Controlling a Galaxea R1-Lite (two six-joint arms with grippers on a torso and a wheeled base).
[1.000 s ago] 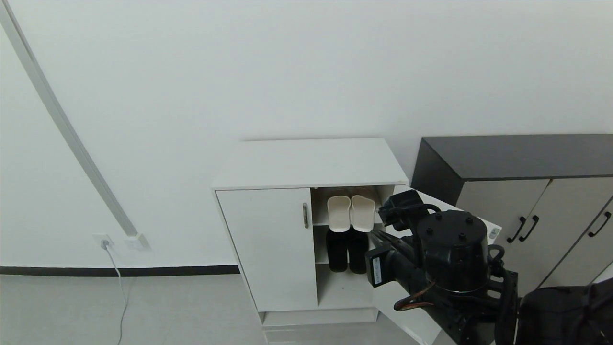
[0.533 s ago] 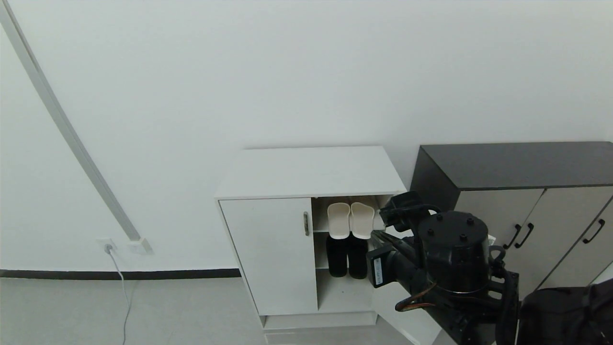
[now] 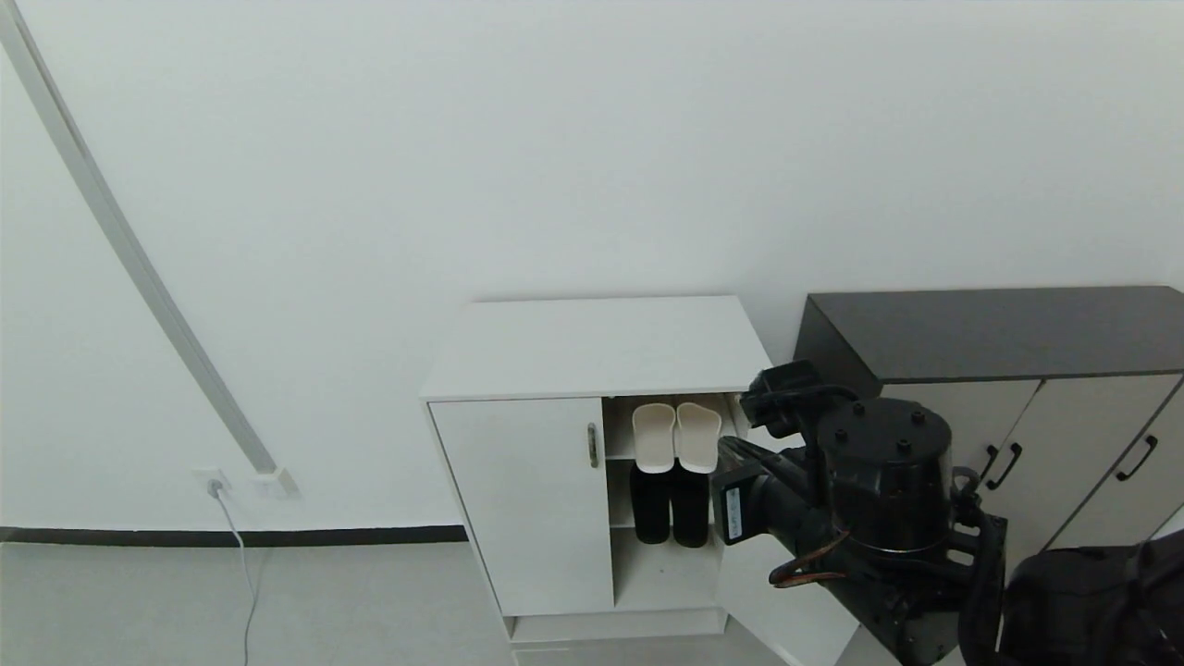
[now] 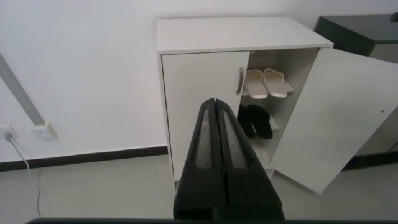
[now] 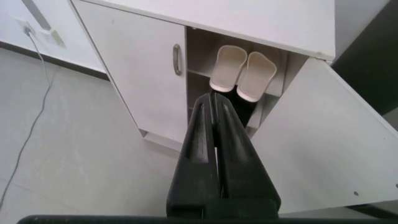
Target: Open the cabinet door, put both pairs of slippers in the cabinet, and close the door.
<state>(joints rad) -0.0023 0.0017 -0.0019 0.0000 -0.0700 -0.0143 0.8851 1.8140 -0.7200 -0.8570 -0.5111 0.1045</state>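
The white cabinet (image 3: 592,347) stands against the wall, its left door (image 3: 523,504) closed and its right door (image 4: 336,118) swung wide. A white pair of slippers (image 3: 675,437) lies on the upper shelf, and a black pair (image 3: 671,504) on the shelf below. My right arm (image 3: 869,499) hangs in front of the open side. My right gripper (image 5: 214,98) is shut and holds nothing; it points at the open compartment from a short way off. Farther back, facing the closed door, my left gripper (image 4: 214,104) is shut and holds nothing.
A dark-topped cabinet (image 3: 999,333) with black handles stands just right of the white one, close behind the open door. A wall socket with a cable (image 3: 217,486) and a slanted conduit (image 3: 120,240) are at the left. Grey floor (image 3: 277,601) lies bare before the cabinet.
The whole head picture has shifted, so the cabinet sits lower and a little smaller: the camera moved. Slippers and door stand as before.
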